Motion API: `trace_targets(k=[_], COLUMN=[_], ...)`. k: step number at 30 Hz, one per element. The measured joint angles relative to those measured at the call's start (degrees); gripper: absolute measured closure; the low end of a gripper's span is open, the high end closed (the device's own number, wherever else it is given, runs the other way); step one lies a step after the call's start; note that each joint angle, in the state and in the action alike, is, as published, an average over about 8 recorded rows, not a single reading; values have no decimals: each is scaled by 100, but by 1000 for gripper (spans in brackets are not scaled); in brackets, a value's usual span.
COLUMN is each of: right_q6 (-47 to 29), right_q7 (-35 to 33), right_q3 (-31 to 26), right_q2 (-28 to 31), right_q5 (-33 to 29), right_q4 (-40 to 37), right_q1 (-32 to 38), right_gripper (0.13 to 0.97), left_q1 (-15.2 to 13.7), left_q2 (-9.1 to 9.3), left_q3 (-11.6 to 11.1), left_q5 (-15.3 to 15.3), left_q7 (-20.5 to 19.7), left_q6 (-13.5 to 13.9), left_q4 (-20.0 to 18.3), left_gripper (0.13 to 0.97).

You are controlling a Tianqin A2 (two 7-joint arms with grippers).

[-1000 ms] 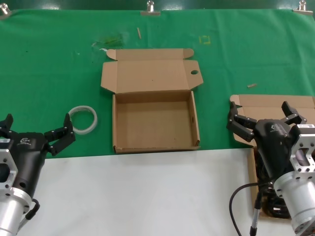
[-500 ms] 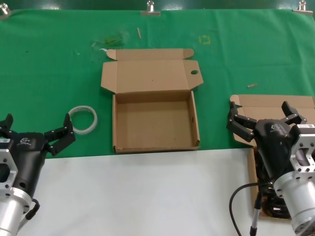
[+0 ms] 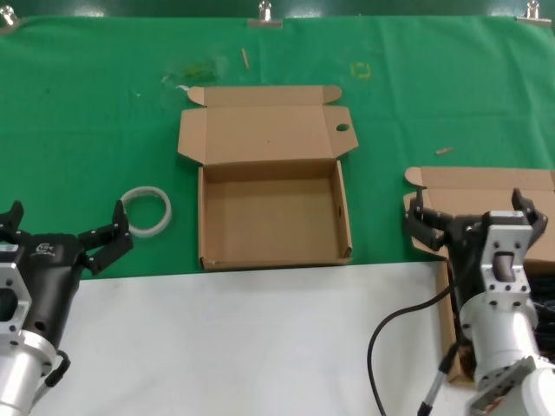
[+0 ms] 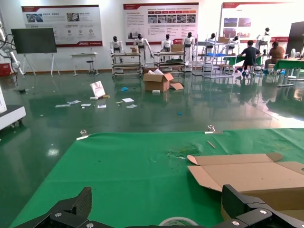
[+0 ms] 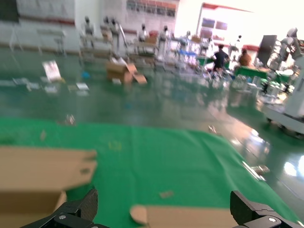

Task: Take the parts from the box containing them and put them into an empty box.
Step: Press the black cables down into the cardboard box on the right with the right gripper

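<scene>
The empty box (image 3: pixel 273 217) lies open mid-table, its lid folded back with a round hole (image 3: pixel 343 128) in one flap; it also shows in the right wrist view (image 5: pixel 42 166). The box containing them (image 3: pixel 486 184) sits at the right, mostly covered by my right arm. Only its lid (image 5: pixel 190 217) shows plainly. The parts are hidden behind that arm. My right gripper (image 3: pixel 469 214) (image 5: pixel 165 204) hangs open above that lid, holding nothing. At the near left my left gripper (image 3: pixel 59 227) (image 4: pixel 159 206) waits, open and empty.
A white translucent ring (image 3: pixel 143 192) (image 4: pixel 178 221) lies on the green cloth (image 3: pixel 87 113) just beyond the left gripper. A small scrap (image 3: pixel 444 150) lies behind the right box. The near part of the table is white (image 3: pixel 260 347). Clips hold the cloth's far edge.
My right arm has turned at the wrist and shifted slightly, its open fingers now squarer over the right box's lid. The left arm and both boxes have not moved.
</scene>
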Motion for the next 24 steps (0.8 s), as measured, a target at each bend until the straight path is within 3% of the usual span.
trace_targets(k=[10,24], right_q6=[2486,4783], right_q7=[-2569,-6384], right_q3=[-702,-554], right_q2=[-1,-1], right_q5=[1444,2348], right_q4=[514,1138], right_q1=[75,414], right_gripper=[129,129], left_q1=[0,0], left_q2=[0,0], left_q3=[0,0], left_q5=[0,1], left_q7=[0,0], left_q6=[0,0], left_q4=[0,0], left_gripper=[132,132])
